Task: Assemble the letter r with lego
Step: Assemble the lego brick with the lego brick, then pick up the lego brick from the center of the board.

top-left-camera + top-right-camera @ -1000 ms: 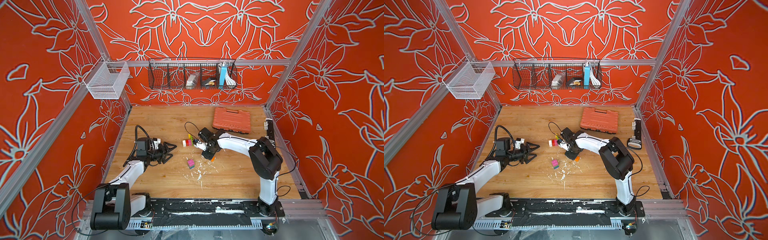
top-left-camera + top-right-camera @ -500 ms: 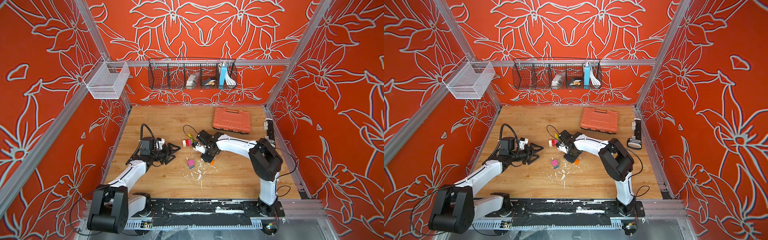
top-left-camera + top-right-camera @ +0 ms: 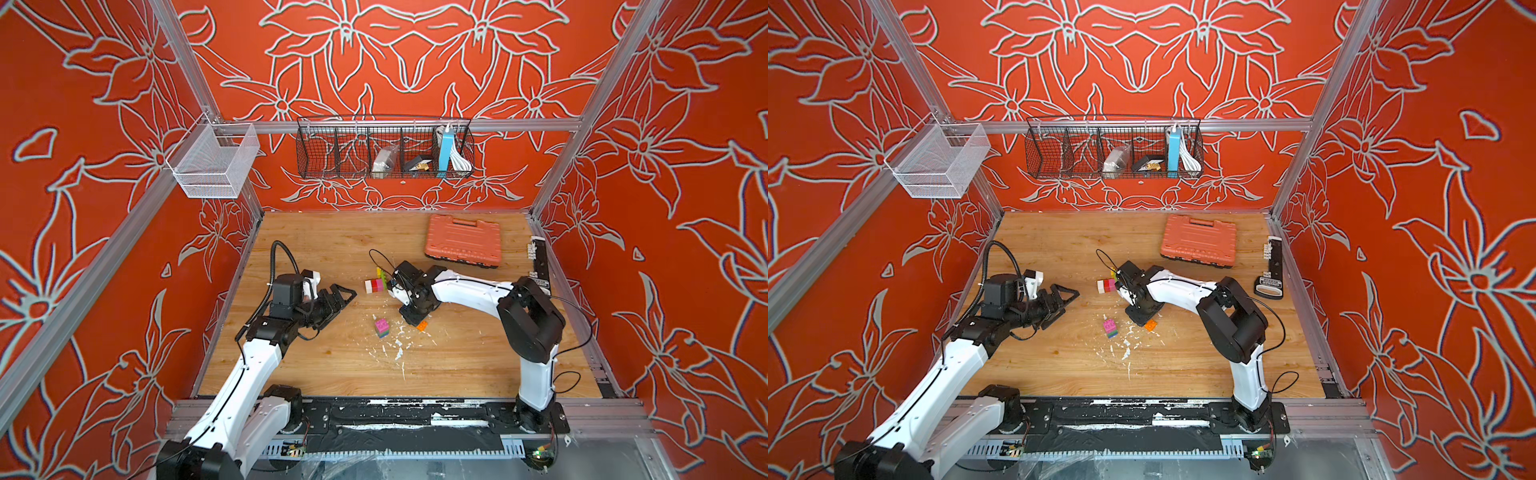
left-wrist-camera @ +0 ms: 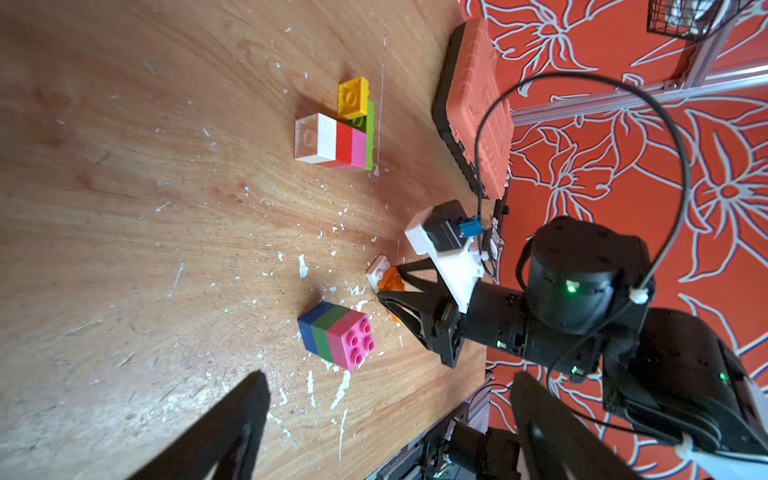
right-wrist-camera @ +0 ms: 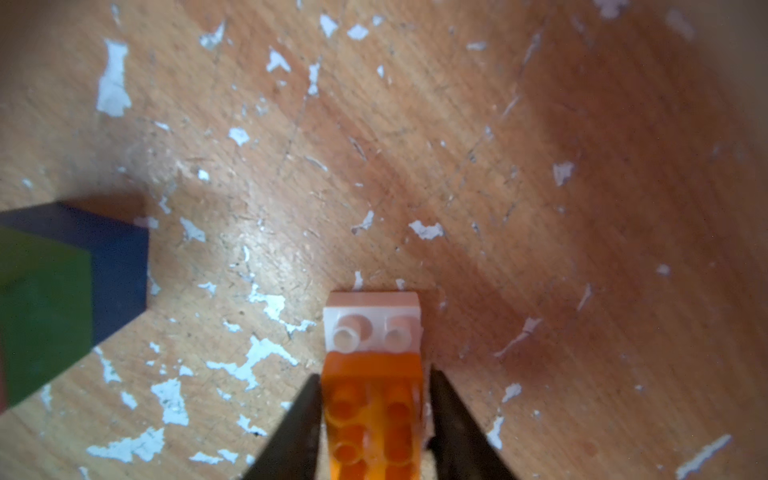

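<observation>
Left gripper [image 3: 344, 304] spread wide and empty, right gripper [image 5: 374, 372] straddling the orange lego brick [image 5: 374, 419] at mid-table, cannot tell whether grasped, pink-green-blue lego stack [image 3: 381, 327] just left of it.

No legible text in any view. Black device [image 3: 1272, 268] at the 3 o'clock edge of the table [image 3: 1059, 365]: white markings and a pale label plate, too small to read. Studs on the lego [image 4: 332, 137]: embossing not resolvable.
</observation>
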Motion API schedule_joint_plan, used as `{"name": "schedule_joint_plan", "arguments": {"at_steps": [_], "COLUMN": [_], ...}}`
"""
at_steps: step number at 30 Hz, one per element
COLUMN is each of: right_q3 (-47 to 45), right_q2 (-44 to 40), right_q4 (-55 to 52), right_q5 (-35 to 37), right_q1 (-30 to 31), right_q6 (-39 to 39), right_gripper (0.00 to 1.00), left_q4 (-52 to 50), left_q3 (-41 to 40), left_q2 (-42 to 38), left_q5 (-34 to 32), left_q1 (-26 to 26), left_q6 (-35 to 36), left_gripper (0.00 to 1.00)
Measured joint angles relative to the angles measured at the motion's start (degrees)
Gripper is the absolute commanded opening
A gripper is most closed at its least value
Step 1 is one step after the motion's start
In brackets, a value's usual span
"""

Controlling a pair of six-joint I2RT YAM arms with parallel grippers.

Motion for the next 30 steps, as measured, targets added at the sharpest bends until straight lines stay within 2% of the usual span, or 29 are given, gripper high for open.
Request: {"name": "schedule_joint_plan", "arguments": {"at_steps": [2,4,8,11,15,19,23,28,30], "right_q3": [-0.28,-1.14,-5.70,-10.73,-16.00,-17.94,-17.99,-17.99,-17.99], "right_q2": [-0.61,-3.10,-12.26,-18.05,-18.73,-16.39,-14.82,-13.46,-12.76], "right_q4": [0.50,1.07,4.00,6.60,9.70,11.19,12.66,13.53,13.62], "right_q5": [-0.04,-0.07,0.11,0.02,-0.42,-0.63,-0.70,-0.74,-0.81], "right_q1": [0.00,0.00,0.00,0.00,0.00,0.00,0.00,0.00,0.02], "right_q6": [1.05,1.44,0.46,-0.44,-0.76,-0.57,-0.50,-0.46,-0.57], "right_gripper": [0.79,0.80,0.76,0.74,0.70,0.66,0.62,0.58,0.54], "left_q4": [-2.05,-4.04,-7.39,-8.26,-7.65,-6.21,-4.76,-2.80,-2.36], "left_q3": [0.50,0.57,0.52,0.02,-3.78,-8.07,-9.29,-9.29,-9.29], "left_q2": [-0.72,-1.09,-3.63,-6.29,-8.13,-6.08,-3.43,-3.72,-3.72], "left_q5": [-1.90,-3.78,-8.02,-12.46,-18.78,-23.67,-25.90,-27.61,-27.85], "left_q1": [-2.73,-5.09,-9.44,-15.58,-25.81,-33.14,-35.21,-35.26,-35.26], "left_q6": [0.55,0.98,1.42,1.46,0.07,-2.34,-3.85,-4.59,-4.79], "left_gripper": [0.97,0.98,0.92,0.89,0.88,0.88,0.88,0.88,0.88]}}
